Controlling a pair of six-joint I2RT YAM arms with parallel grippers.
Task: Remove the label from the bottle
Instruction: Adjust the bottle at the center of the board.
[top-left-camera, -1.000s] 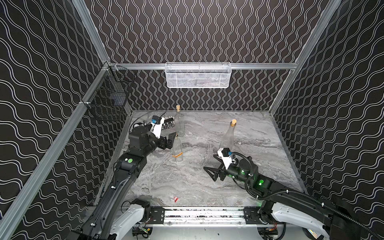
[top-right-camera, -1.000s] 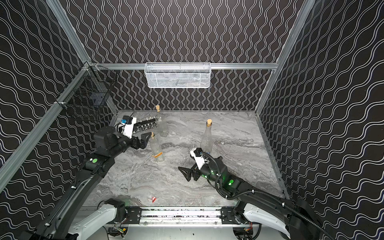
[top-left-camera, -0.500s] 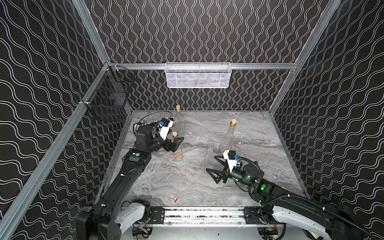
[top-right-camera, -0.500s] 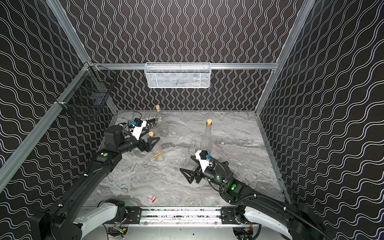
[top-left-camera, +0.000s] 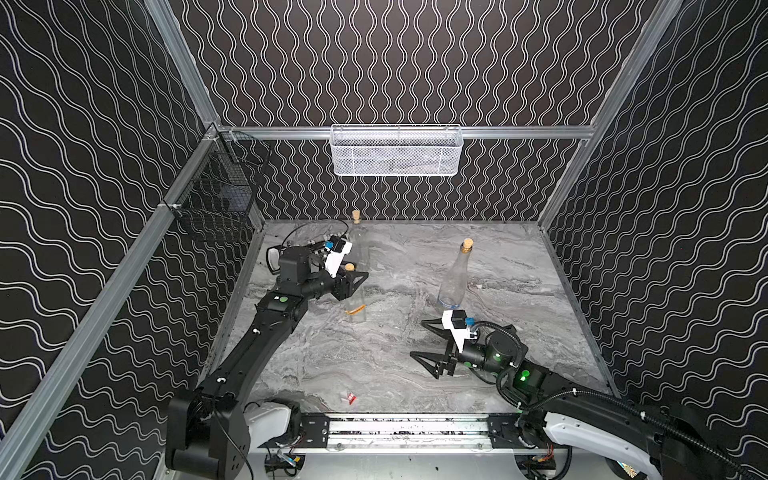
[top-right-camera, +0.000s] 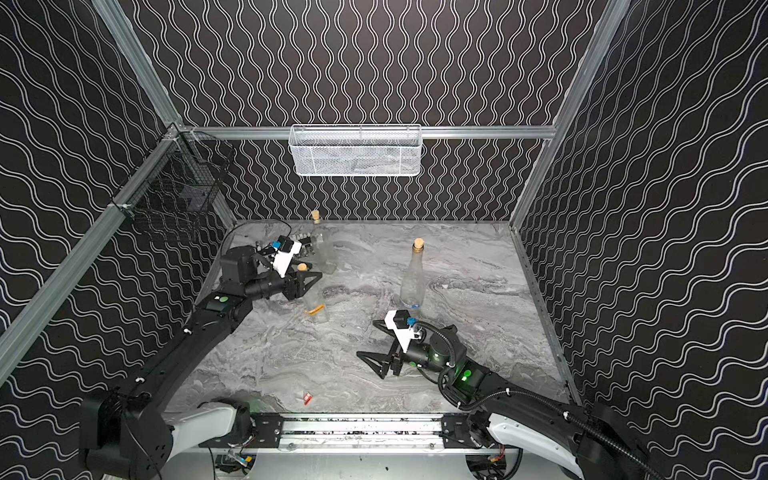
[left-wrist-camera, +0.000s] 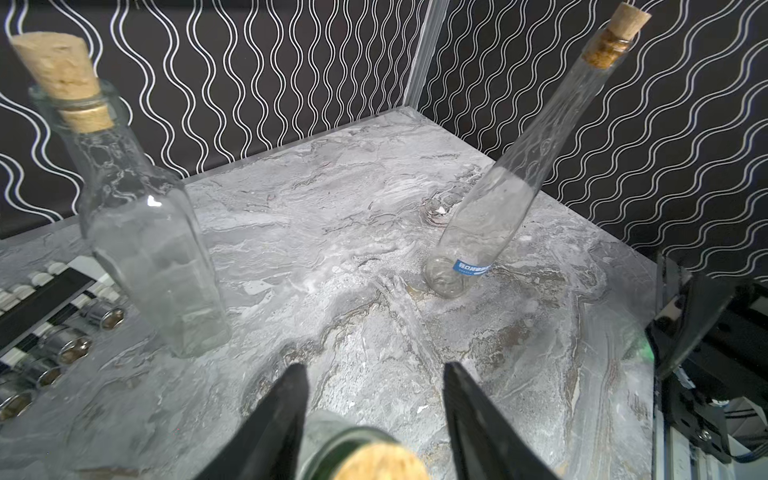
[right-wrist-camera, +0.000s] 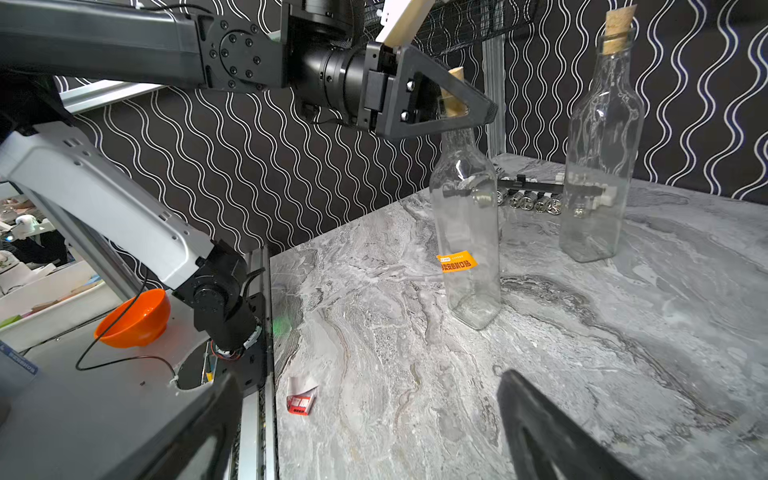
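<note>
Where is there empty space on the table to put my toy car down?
The far right corner behind the tall bottle is bare. So is the middle, between the orange-label bottle and the right gripper. It is crowded far left: left gripper, square bottle, sockets.

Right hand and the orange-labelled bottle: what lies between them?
Nothing: bare tabletop separates right hand and bottle, as the right wrist view shows; the red scrap lies aside.

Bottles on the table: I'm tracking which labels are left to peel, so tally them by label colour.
Orange-label bottle: 1
Blue-label bottle: 1
Bottle with no visible label: 1
Total: 3
</note>
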